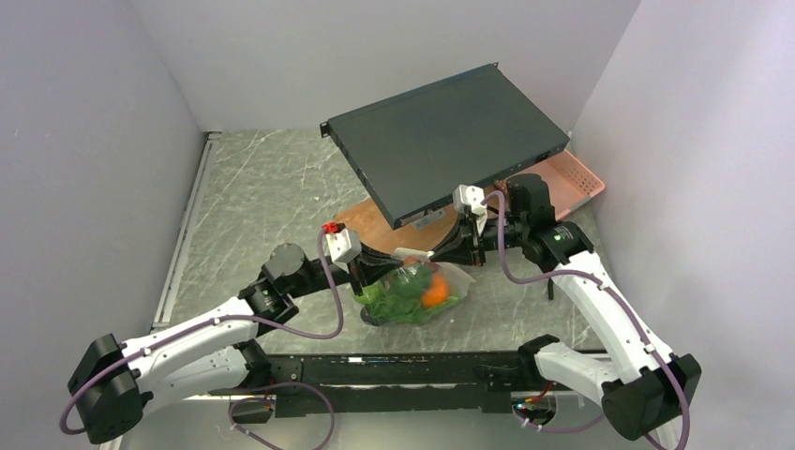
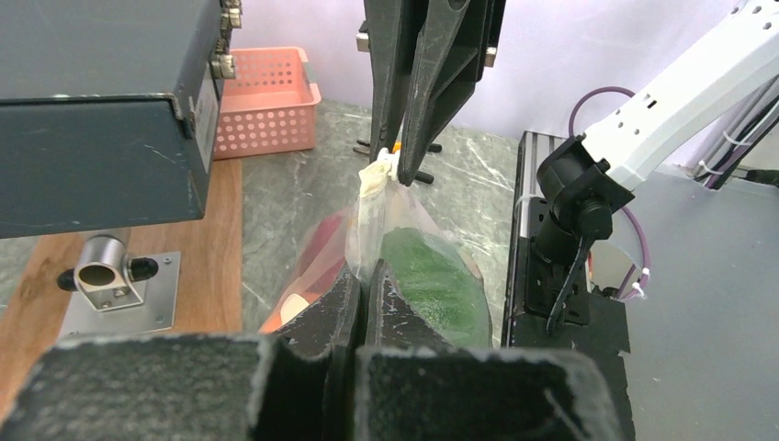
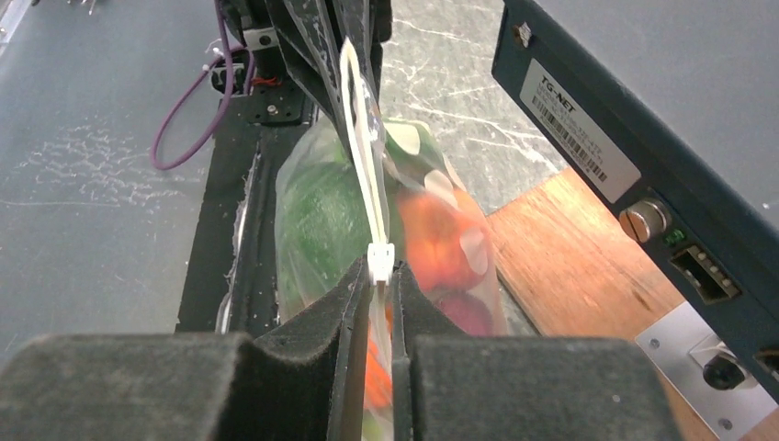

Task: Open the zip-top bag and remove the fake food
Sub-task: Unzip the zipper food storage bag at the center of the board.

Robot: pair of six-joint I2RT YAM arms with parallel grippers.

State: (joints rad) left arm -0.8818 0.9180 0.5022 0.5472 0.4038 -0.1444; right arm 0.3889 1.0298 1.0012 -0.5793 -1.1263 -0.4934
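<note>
The left gripper [image 2: 360,292] and right gripper [image 2: 401,173] pinch the zip-top bag [image 2: 397,220].

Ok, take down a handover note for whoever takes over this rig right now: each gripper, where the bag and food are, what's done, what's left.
Left gripper: shut on one end of the top edge of the zip-top bag.
Right gripper: shut partway along that edge, at the white slider.
Bag: stretched between the two over the table, in front of the dark box. The fake food is all inside.
Done: both grips set.
Left: the zip looks partly open; open it fully, then take the food out.
</note>
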